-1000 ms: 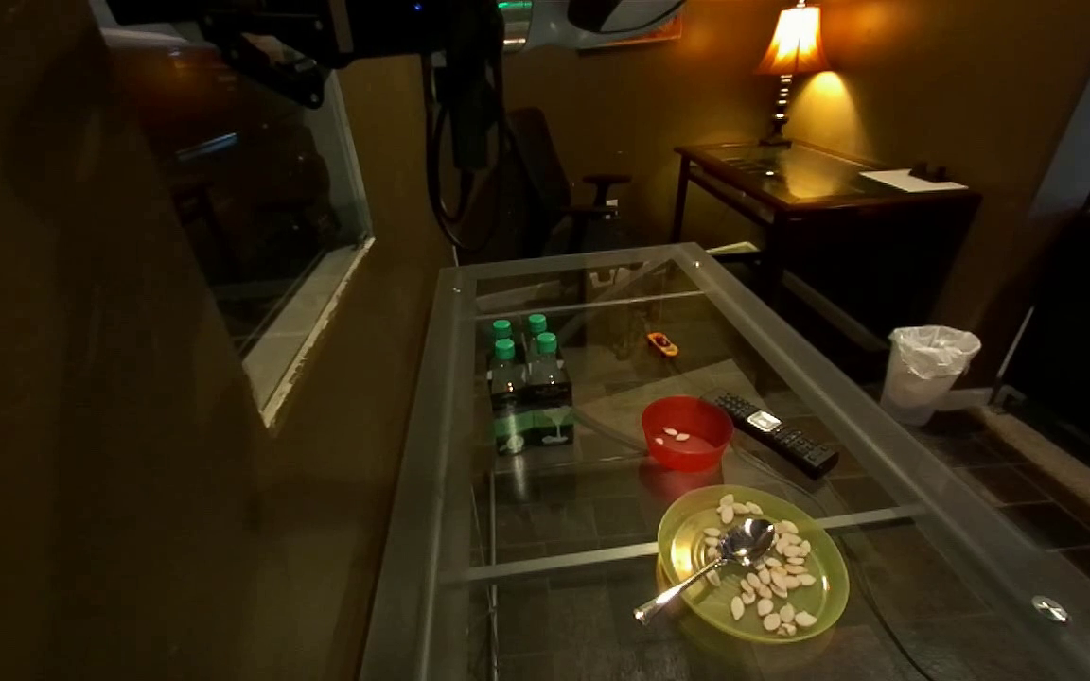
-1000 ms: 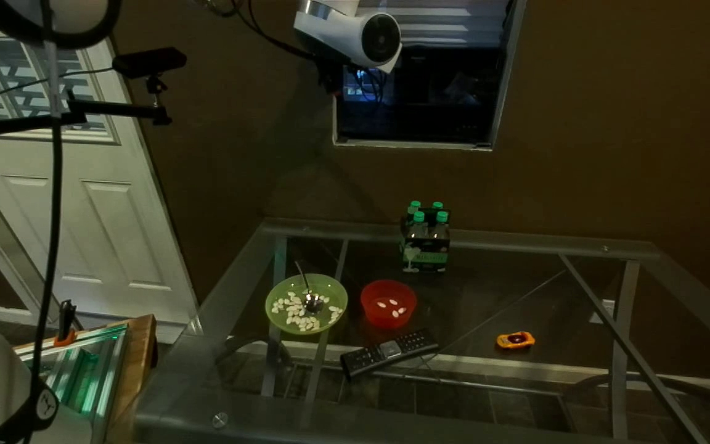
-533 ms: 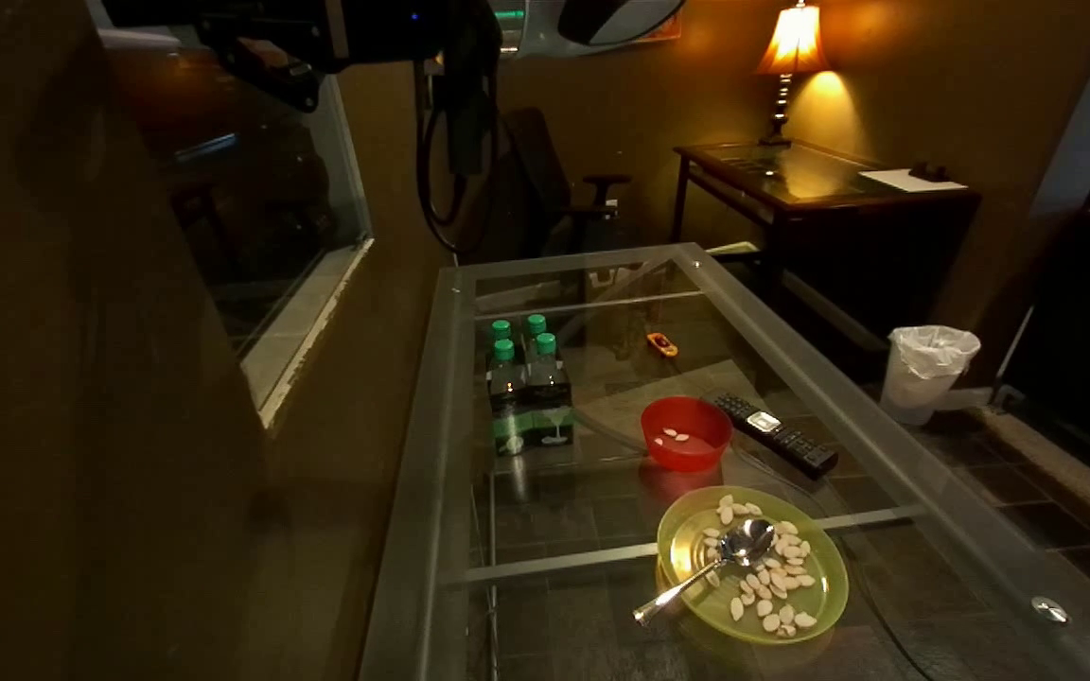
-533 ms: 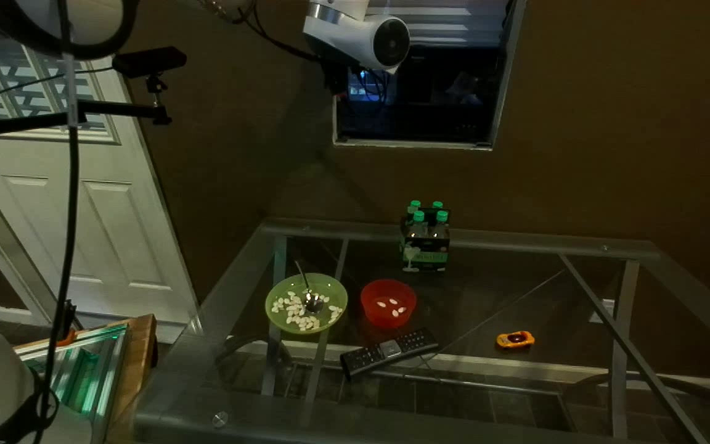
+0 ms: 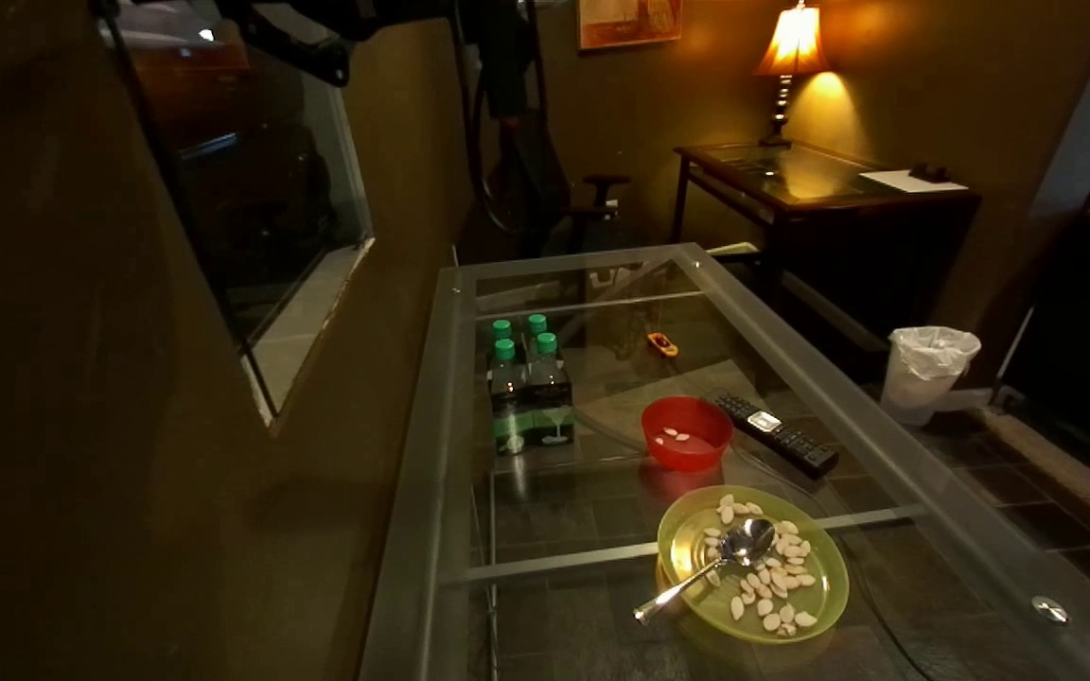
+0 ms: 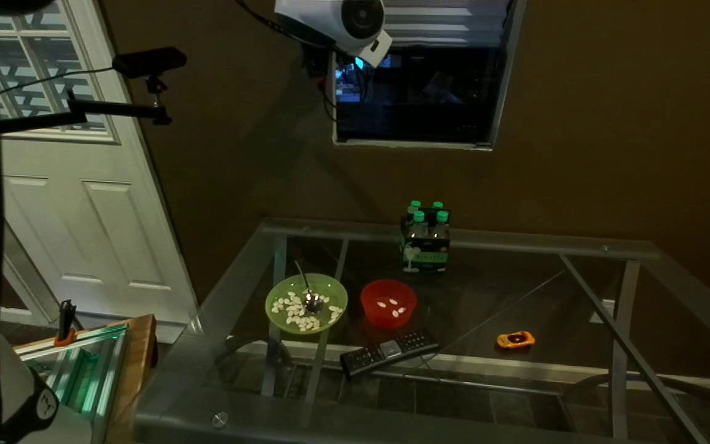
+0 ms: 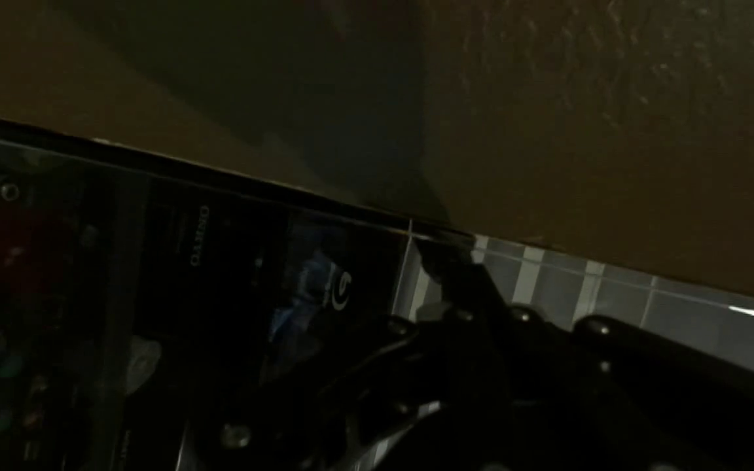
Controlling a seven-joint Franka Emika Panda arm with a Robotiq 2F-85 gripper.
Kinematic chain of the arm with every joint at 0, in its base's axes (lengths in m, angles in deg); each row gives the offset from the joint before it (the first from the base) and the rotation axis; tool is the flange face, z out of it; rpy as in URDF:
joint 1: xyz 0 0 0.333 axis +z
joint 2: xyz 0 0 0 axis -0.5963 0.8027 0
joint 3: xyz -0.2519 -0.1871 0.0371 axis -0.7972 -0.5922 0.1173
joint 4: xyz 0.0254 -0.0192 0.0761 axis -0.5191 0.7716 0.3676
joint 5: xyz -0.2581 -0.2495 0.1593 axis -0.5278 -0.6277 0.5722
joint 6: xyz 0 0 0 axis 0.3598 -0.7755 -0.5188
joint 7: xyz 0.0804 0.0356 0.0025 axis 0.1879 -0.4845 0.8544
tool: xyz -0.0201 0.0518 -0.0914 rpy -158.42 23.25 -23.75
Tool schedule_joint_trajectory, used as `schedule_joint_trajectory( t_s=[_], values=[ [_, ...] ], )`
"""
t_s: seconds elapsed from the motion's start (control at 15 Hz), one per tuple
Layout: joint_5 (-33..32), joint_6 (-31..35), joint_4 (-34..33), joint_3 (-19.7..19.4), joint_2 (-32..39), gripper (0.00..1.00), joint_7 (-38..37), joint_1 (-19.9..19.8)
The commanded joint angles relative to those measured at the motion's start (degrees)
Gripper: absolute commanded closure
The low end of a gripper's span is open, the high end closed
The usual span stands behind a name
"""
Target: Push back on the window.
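Observation:
The window (image 5: 252,199) is a dark glass pane in a pale frame, set in the olive-brown wall. It shows in both exterior views, the other time upright at the top (image 6: 429,98), with striped blinds mirrored in it. In the wrist view the pane (image 7: 220,307) fills the lower part, with a dark gap along its edge by the wall. My gripper (image 5: 332,68) is at the top, partly out of frame, in front of the window. In the wrist view the gripper (image 7: 459,278) looks shut and empty, its tips over the pane's edge; I cannot tell whether they touch it.
Below is the glass-topped table (image 5: 417,473) with a bottle pack (image 5: 531,407), a red bowl (image 5: 687,435), a green plate (image 5: 696,605) with a spoon, a black remote (image 5: 782,435) and a toy car (image 5: 662,344). A camera (image 6: 148,61) sits on a bracket by the door.
My arm has moved only slightly, up and to the left in an exterior view. A thin dark line now shows along the window's near edge. Things on the table have not moved.

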Motion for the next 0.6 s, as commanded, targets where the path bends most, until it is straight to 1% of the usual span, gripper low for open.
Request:
schedule_joint_trajectory(
  t_s=[0.0,0.13,0.27,0.4,0.53],
  values=[
    [-5.29,9.65,13.59,-0.57,-13.64,1.0,-9.56,2.31],
    [-10.07,14.51,18.92,0.14,-19.21,1.0,-15.82,2.86],
    [-16.18,18.32,24.57,1.12,-24.45,1.0,-23.53,2.87],
    [-23.05,20.07,29.78,2.08,-28.62,1.0,-31.93,2.13],
    [-29.26,19.71,33.85,2.73,-31.02,1.0,-39.5,1.0]
  ],
)
